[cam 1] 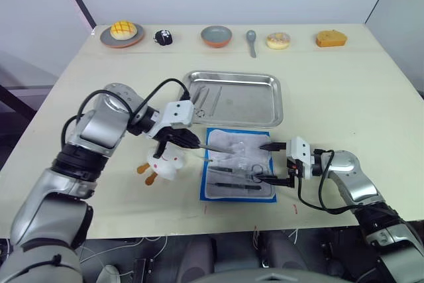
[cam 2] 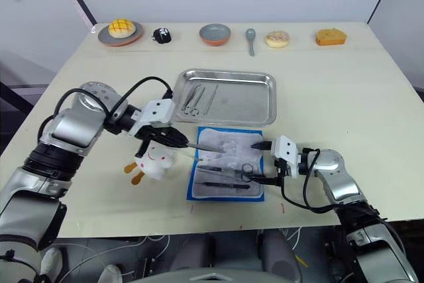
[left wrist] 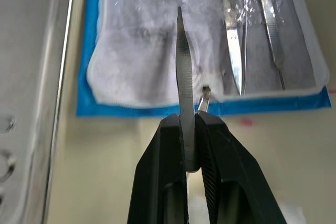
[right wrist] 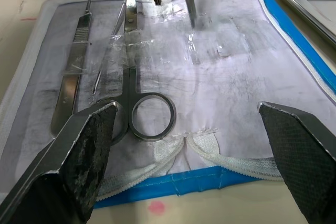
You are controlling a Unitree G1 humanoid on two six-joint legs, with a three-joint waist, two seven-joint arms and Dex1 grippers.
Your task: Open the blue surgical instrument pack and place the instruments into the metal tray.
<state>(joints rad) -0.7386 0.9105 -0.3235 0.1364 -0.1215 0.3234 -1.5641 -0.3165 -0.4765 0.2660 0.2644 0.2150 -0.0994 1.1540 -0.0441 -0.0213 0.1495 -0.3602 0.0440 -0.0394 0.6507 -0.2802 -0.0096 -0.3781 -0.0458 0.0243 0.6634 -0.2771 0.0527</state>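
From the head, the flat bright-blue fabric pack [cam 1: 238,165] lay open on the cream tabletop [cam 1: 344,91], just in front of the shiny steel tray [cam 1: 238,97]. The left pincer [cam 1: 189,141] was at its left edge.

By the left wrist, that pincer [left wrist: 190,129] was clamped on slim silver forceps [left wrist: 183,72] over the pack.

By the right wrist, the right pincer [right wrist: 191,124] was wide apart, with silver ring-handled scissors [right wrist: 137,93] between its fingers.

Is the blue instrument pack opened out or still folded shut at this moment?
Opened out: the blue surgical instrument pack lies flat with its whitish lining up, and scissors and other instruments lie exposed on it.
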